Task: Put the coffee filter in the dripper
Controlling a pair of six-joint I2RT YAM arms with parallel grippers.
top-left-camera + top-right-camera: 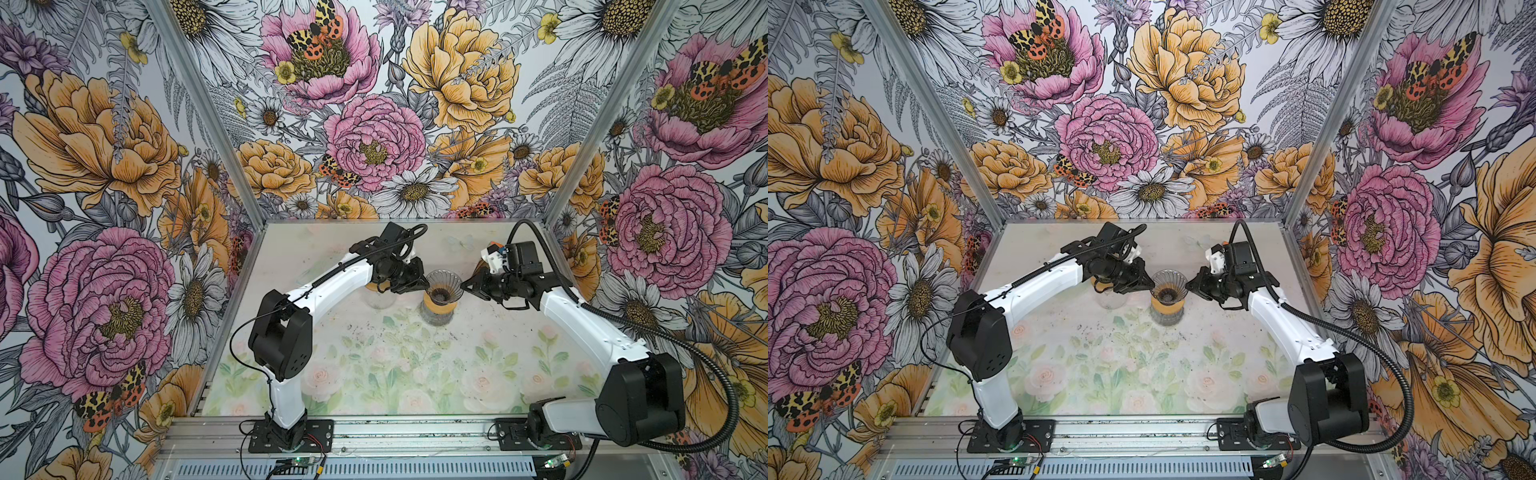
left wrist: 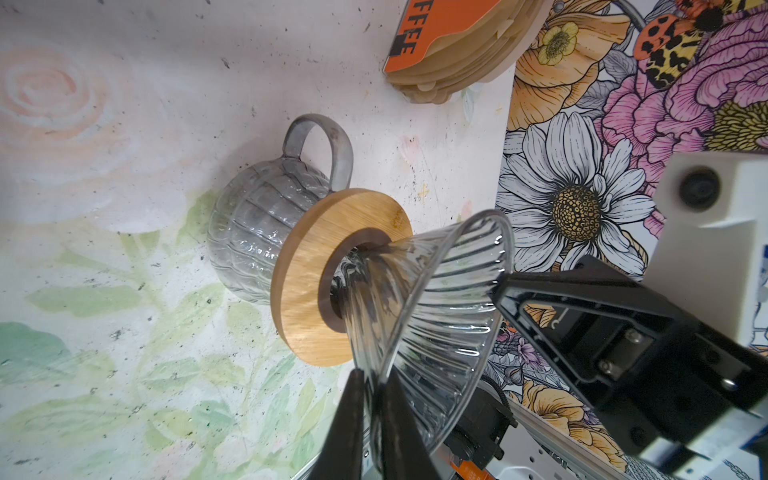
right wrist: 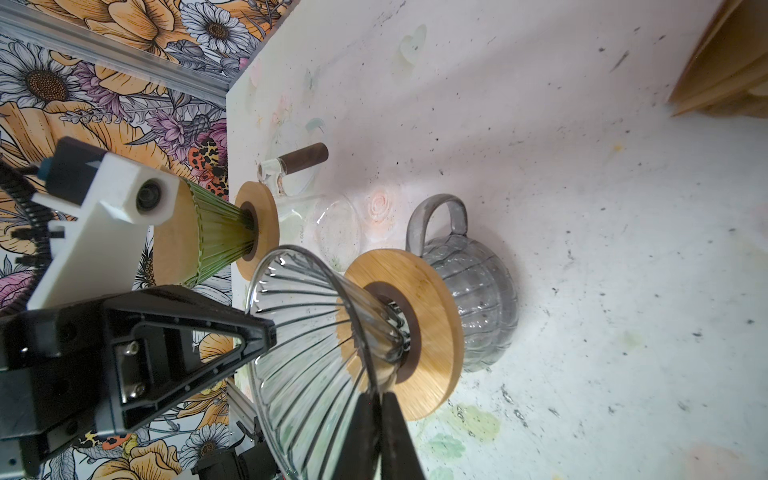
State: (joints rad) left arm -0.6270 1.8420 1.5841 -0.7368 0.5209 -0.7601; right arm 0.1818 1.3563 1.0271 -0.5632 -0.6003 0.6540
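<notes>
A clear ribbed glass dripper with a wooden collar stands on a grey ribbed carafe mid-table. Its cone looks empty. My left gripper is shut on the dripper's rim wall from the left. From the opposite side my right gripper is shut on the dripper, too. Brown paper coffee filters lie in a stack with an orange label, apart from both grippers. I cannot find the stack in the top views.
A green dripper with a paper filter inside sits on a clear carafe just behind my left wrist. Floral walls and aluminium posts enclose the table on three sides. Dark specks dot its surface.
</notes>
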